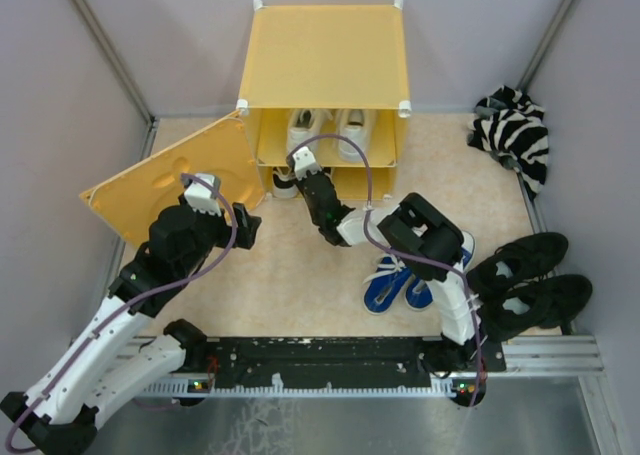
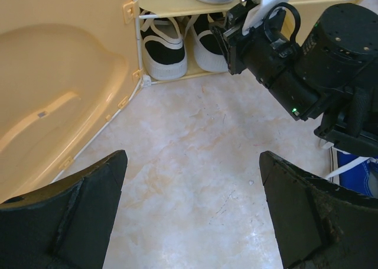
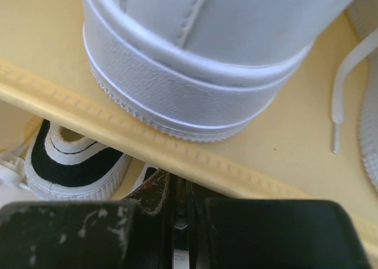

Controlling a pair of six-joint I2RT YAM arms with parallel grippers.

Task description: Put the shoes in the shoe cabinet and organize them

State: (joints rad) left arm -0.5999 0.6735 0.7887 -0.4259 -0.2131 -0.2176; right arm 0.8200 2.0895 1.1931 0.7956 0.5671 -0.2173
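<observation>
The yellow-orange shoe cabinet [image 1: 325,55] stands at the back with its door [image 1: 170,175] swung open to the left. The white shoes [image 1: 330,130] sit on its upper shelf, and the black-and-white shoes [image 2: 162,47] sit side by side below. The blue shoes [image 1: 400,275] lie on the floor by the right arm. My right gripper [image 1: 300,160] is shut at the cabinet's front, its tips [image 3: 177,189] just under the shelf edge [image 3: 118,133], below a white shoe's heel [image 3: 201,56]. My left gripper [image 2: 192,210] is wide open and empty over bare floor, near the door [image 2: 59,91].
An all-black pair of shoes [image 1: 530,275] lies at the right, beside the blue pair. A black-and-white striped cloth [image 1: 515,130] lies in the back right corner. Grey walls close in the floor on three sides. The right arm [image 2: 295,62] crosses in front of the cabinet.
</observation>
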